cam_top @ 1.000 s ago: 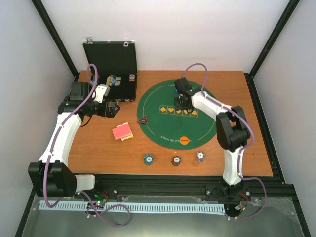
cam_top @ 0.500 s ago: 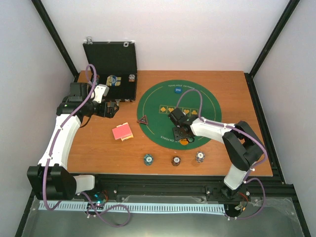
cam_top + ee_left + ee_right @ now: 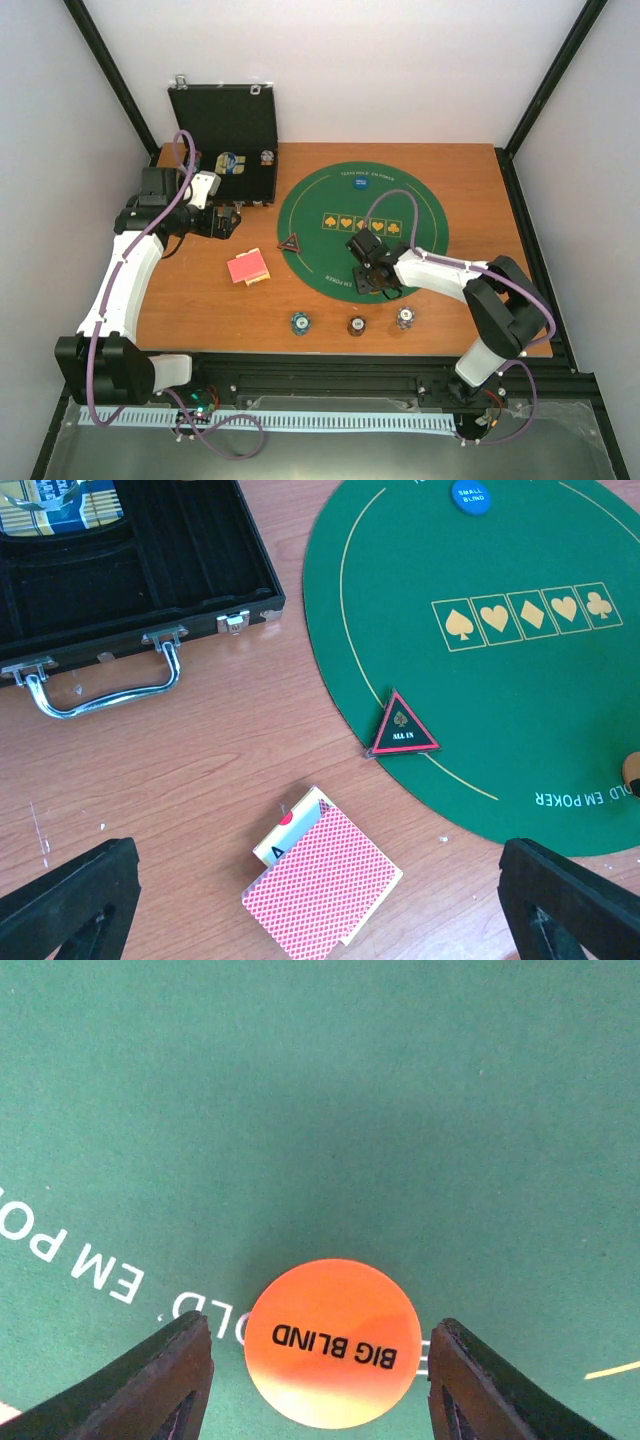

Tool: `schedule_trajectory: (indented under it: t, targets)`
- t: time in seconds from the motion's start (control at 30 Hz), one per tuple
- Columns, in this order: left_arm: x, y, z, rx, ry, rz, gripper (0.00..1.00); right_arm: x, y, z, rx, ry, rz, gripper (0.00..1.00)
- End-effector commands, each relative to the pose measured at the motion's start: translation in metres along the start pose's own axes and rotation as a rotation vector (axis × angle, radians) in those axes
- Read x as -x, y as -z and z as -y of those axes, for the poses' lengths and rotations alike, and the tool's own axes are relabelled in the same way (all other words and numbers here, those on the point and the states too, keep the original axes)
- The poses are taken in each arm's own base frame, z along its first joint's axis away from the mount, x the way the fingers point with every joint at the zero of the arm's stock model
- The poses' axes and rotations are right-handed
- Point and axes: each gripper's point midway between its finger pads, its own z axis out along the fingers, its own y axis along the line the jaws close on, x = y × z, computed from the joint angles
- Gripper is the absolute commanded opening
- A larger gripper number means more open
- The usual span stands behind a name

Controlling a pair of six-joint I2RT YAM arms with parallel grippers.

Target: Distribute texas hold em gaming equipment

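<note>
- Flat round orange disc (image 3: 332, 1343) printed "BIG BLIND" lies on the big round green felt mat (image 3: 300, 1080), directly between the fingers of the right hand (image 3: 320, 1360).
- Right hand: fingers spread, one on each side of the disc. There's a clear gap on one side and the other is very close. Reads as not pinching.
- Base-side of the right hand, off the mat on the wooden worktop (image 3: 200, 300): small round striped poker chips (image 3: 356, 325) in a row of three stacks, blue, brown, white.
- Well beyond the right hand, on the far part of the mat: round blue disc (image 3: 471, 496), "SMALL BLIND".
- Black red-edged triangle marker (image 3: 403, 728), "ALL IN", sits at the mat's rim, ahead of the left hand (image 3: 318, 890).
- Left hand: fingers wide apart, holding nothing, hanging over the red-backed playing cards (image 3: 322, 880), one pile on bare worktop.
- Progress, my read: discs, marker and chip stacks look placed. Cards not yet dealt, and the black hinged case (image 3: 150, 590) has items inside. Roughly midway.
- Hard to see: the top view hides the orange disc under the right hand, finger-to-disc contact is unclear, case contents are cut off, and chip counts are too small to read.
</note>
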Motion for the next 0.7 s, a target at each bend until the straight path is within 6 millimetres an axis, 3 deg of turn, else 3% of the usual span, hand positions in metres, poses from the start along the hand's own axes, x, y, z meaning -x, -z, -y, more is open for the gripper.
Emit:
schedule_trajectory:
  t: [0.0, 0.33, 0.67]
  targets:
    - [0.008, 0.01, 0.001, 0.004, 0.014, 0.021, 1.0, -0.009, -0.004, -0.006, 0.029, -0.02, -0.012, 0.6]
    - [0.007, 0.011, 0.001, 0.011, 0.015, 0.017, 1.0, -0.019, -0.008, 0.005, -0.02, -0.045, -0.029, 0.58]
    - [0.009, 0.015, 0.001, 0.018, 0.008, 0.022, 1.0, -0.019, -0.01, 0.051, -0.094, -0.169, -0.031, 0.52]
